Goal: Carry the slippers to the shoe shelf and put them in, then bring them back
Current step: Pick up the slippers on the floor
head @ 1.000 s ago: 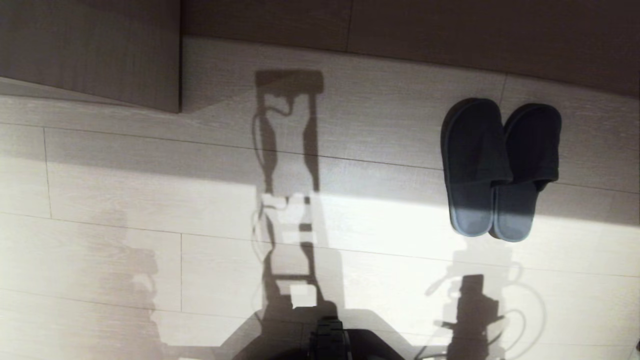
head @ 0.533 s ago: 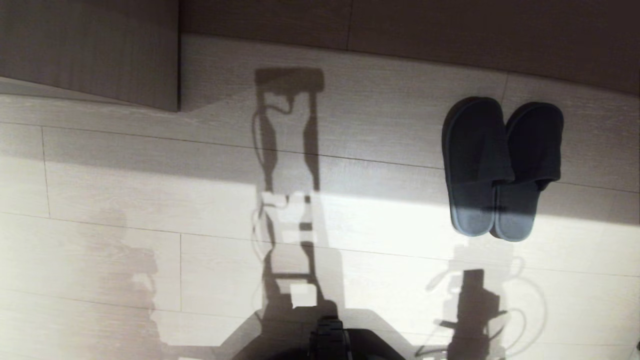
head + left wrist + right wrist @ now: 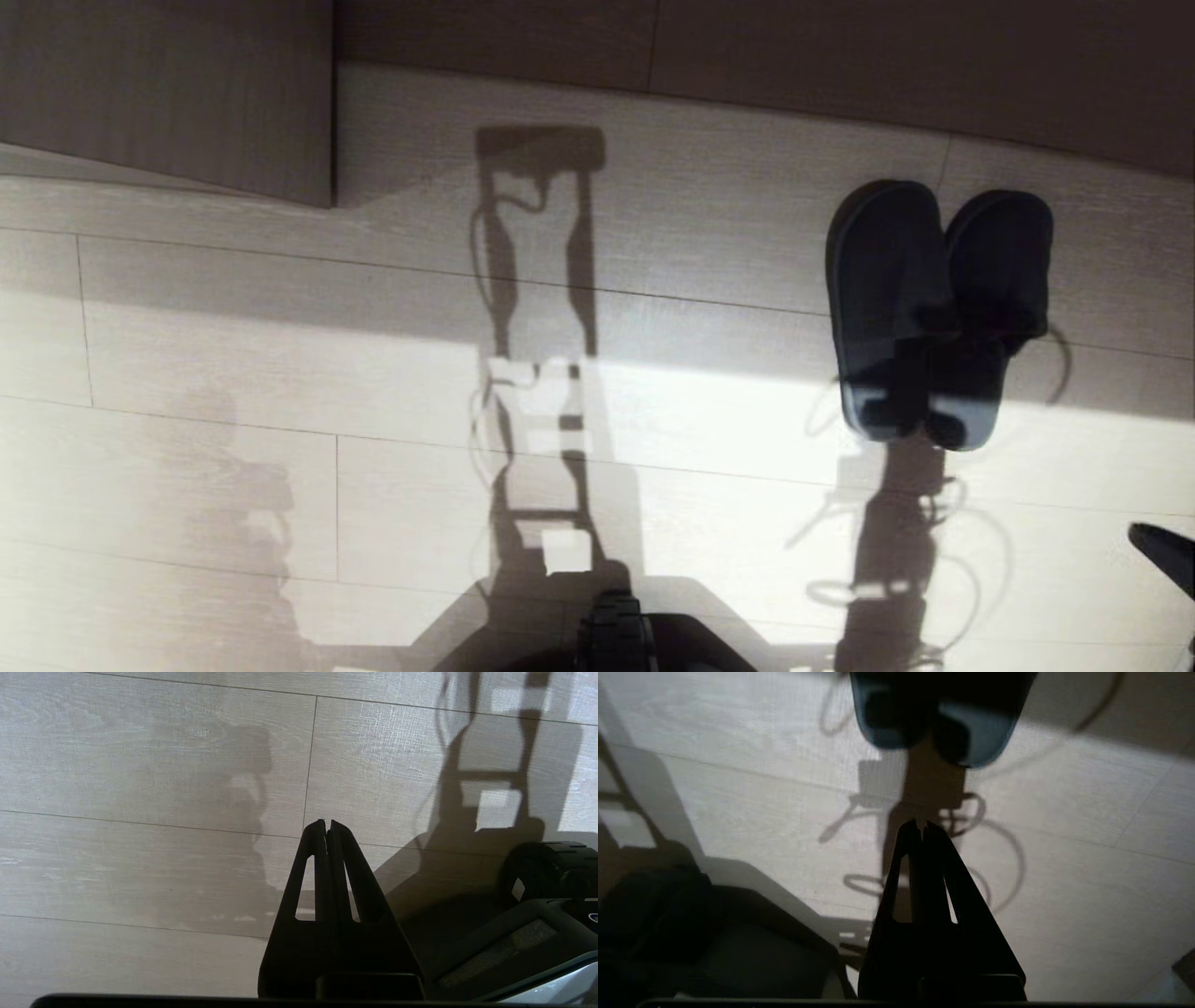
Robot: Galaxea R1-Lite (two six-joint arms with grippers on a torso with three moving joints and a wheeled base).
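The slippers lie side by side on the pale floor, right of center, while the right gripper hovers clenched and empty short of their heels and the left gripper hangs clenched over bare floor.

No readable text, label, brand, number or sign is shown on anything in the three views.

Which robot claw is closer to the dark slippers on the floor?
The right claw. It points at the heels of the dark slate slippers with grey-blue footbeds, with bare floor between. The left claw sees only pale wood-look floor, no slippers.
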